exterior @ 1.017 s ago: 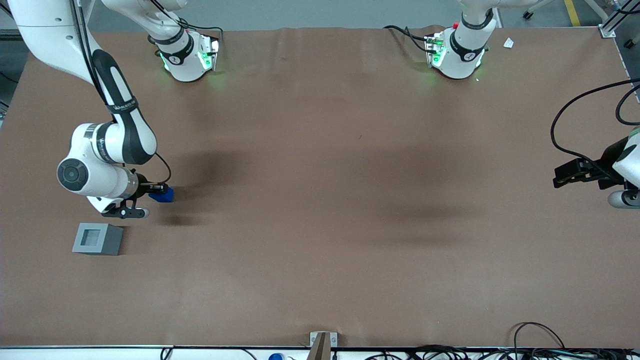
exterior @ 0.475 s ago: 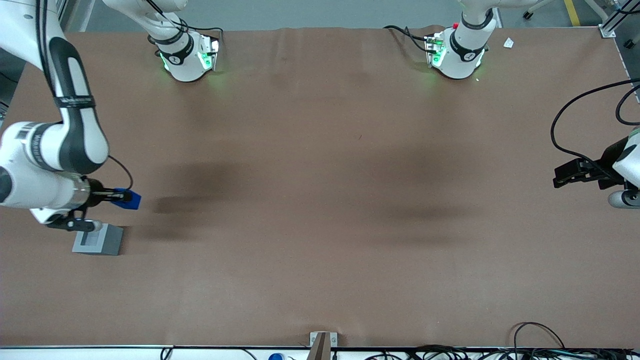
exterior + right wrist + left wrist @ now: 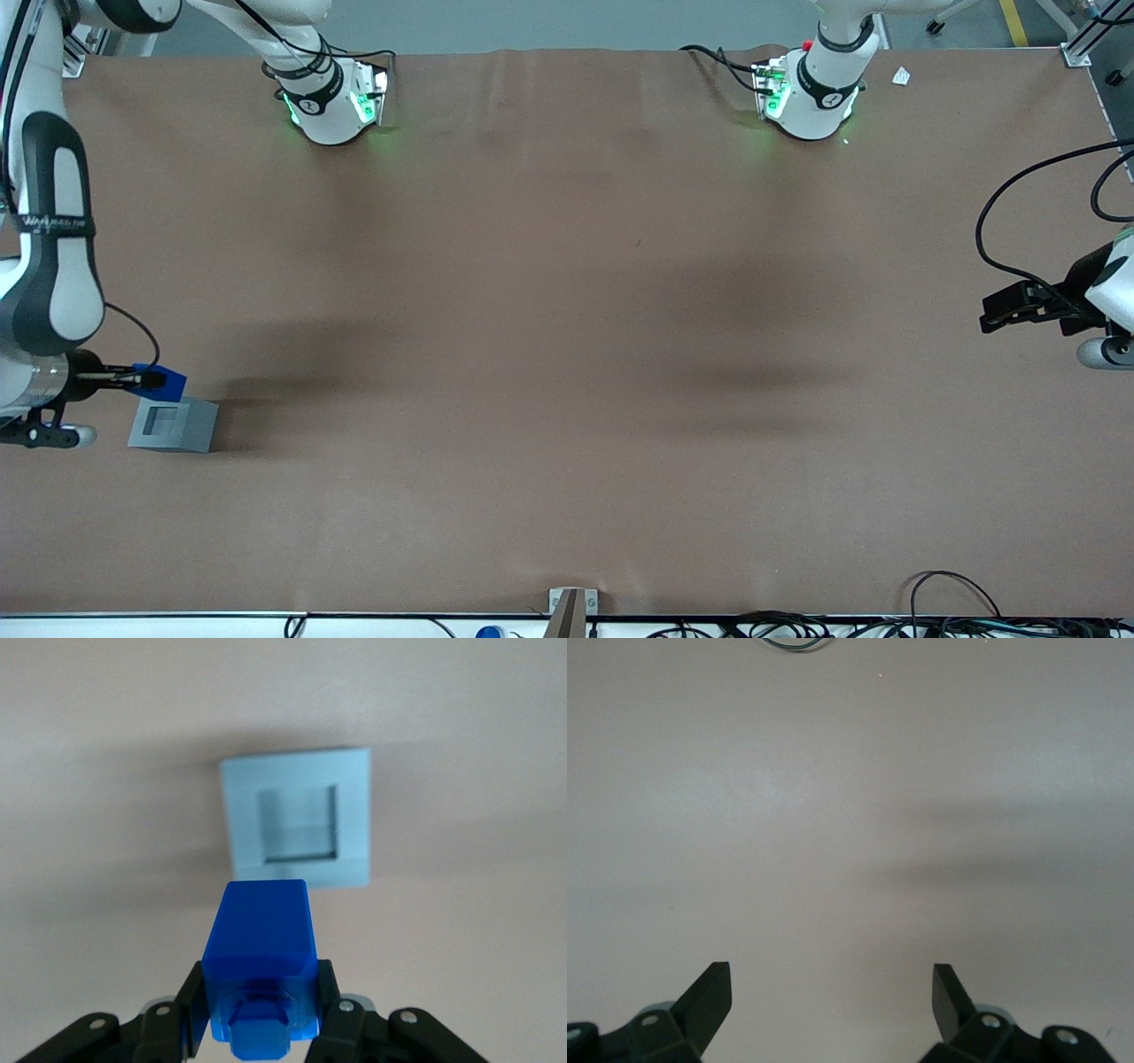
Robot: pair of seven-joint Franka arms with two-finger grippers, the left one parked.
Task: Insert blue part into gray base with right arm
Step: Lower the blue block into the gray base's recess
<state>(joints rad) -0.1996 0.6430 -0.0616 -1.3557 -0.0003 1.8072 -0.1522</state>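
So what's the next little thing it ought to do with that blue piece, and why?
Probably carry it a bit nearer the front camera and centre it over the socket. The pincer is shut on the blue part, held above the table, and the gray base lies just ahead, its square socket empty and not yet under the part.

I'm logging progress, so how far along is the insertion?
Pickup looks done: the hand is shut on the blue part and holds it off the table. In hand is the carry: the part hangs above the gray base, slightly farther from the front camera than its socket. Left to do: line it up over the socket, which is still empty, lower it in and let go.
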